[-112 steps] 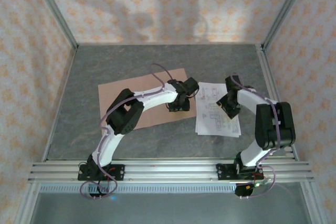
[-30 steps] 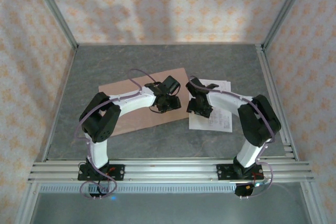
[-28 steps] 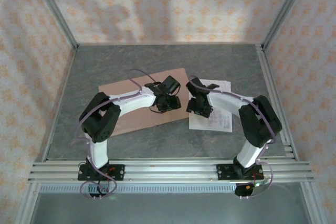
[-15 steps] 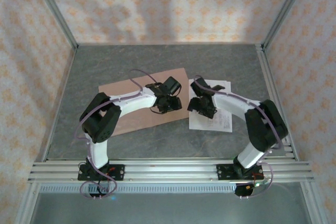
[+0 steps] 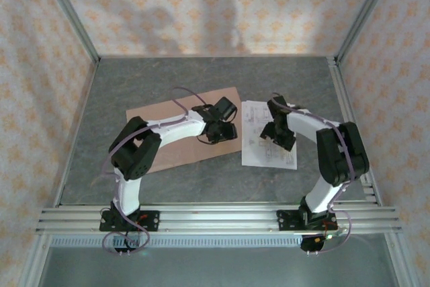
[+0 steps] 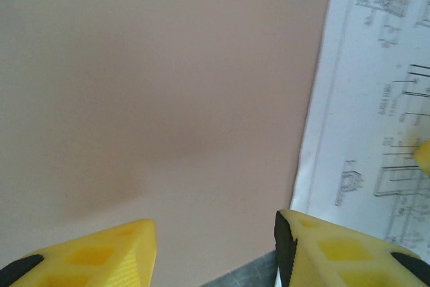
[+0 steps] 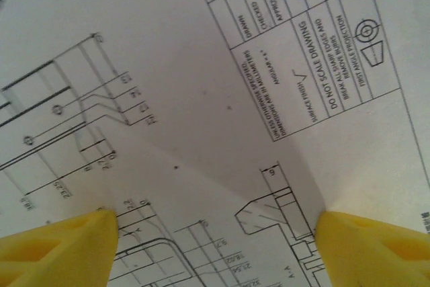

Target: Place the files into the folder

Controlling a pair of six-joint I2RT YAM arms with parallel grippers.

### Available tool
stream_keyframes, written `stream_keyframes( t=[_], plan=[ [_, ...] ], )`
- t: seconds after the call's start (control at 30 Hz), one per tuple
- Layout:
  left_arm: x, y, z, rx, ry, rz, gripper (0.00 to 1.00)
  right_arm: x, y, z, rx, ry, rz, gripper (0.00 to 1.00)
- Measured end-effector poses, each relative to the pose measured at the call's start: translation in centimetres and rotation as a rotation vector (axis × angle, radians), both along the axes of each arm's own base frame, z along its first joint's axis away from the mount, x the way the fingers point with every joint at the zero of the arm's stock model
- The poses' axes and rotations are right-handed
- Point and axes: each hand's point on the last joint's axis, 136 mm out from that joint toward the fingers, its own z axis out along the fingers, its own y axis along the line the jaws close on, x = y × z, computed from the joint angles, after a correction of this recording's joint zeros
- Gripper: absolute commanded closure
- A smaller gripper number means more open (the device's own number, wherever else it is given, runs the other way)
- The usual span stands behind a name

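The pinkish-brown folder (image 5: pixel 176 122) lies flat and closed left of centre on the table. The white files (image 5: pixel 263 152) with black line drawings lie just right of it, their left edge at the folder's right edge. My left gripper (image 5: pixel 222 132) hovers open over the folder's near right corner; in its wrist view the folder (image 6: pixel 154 99) spreads between the yellow fingertips (image 6: pixel 316 247) and the files' edge (image 6: pixel 376 119) runs alongside. My right gripper (image 5: pixel 279 140) stands open low over the files (image 7: pixel 201 99), nothing pinched between its fingers (image 7: pixel 60 250).
The grey table (image 5: pixel 201 183) is fenced by aluminium posts and patterned walls; a metal rail (image 5: pixel 215 218) runs along the near edge. Bare tabletop lies in front of and behind the folder and files.
My right gripper has moved rightward from the files' left edge to their middle, and the sheets now sit slightly closer to the folder. The left gripper has edged a little to the right.
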Motion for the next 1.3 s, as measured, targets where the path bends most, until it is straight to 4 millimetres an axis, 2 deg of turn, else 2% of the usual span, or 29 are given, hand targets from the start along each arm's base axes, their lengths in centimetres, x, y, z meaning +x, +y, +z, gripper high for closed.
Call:
stream_keyframes(
  t=[0.17, 0.4, 0.63, 0.73, 0.87, 0.93, 1.0, 1.1, 1.23, 1.3],
  plan=[
    [-0.4, 0.1, -2.0, 0.028, 0.035, -0.005, 0.50, 0.9, 0.6, 0.1, 0.024, -0.012, 0.003, 0.33],
    [-0.7, -0.5, -1.9, 0.028, 0.029, -0.027, 0.50, 1.2, 0.9, 0.2, 0.040, -0.021, 0.002, 0.51],
    [-0.6, -0.5, -1.0, 0.040, 0.008, -0.031, 0.40, 1.3, 0.9, 0.2, 0.040, -0.022, 0.004, 0.53],
    [0.7, -0.9, 1.1, 0.048, -0.024, -0.024, 0.40, 1.3, 0.9, 0.2, 0.039, -0.022, 0.008, 0.53],
    [5.4, -2.9, 5.2, 0.019, -0.127, -0.024, 0.40, 1.3, 0.9, 0.2, 0.038, -0.022, 0.014, 0.53],
    [7.5, -4.0, 6.0, 0.008, -0.167, -0.029, 0.39, 1.2, 1.0, 0.2, 0.039, -0.021, 0.015, 0.52],
    [8.8, -4.7, 5.4, 0.014, -0.178, -0.040, 0.39, 1.2, 1.0, 0.2, 0.041, -0.020, 0.018, 0.52],
    [9.0, -4.8, 2.5, 0.065, -0.137, -0.062, 0.39, 1.3, 1.2, 0.2, 0.052, -0.020, 0.021, 0.52],
    [7.5, -3.4, -1.2, 0.133, -0.055, -0.071, 0.39, 1.4, 1.6, 0.3, 0.072, -0.018, 0.024, 0.52],
    [6.4, -2.9, -1.7, 0.137, -0.039, -0.067, 0.39, 1.4, 1.7, 0.3, 0.079, -0.017, 0.026, 0.52]
  ],
)
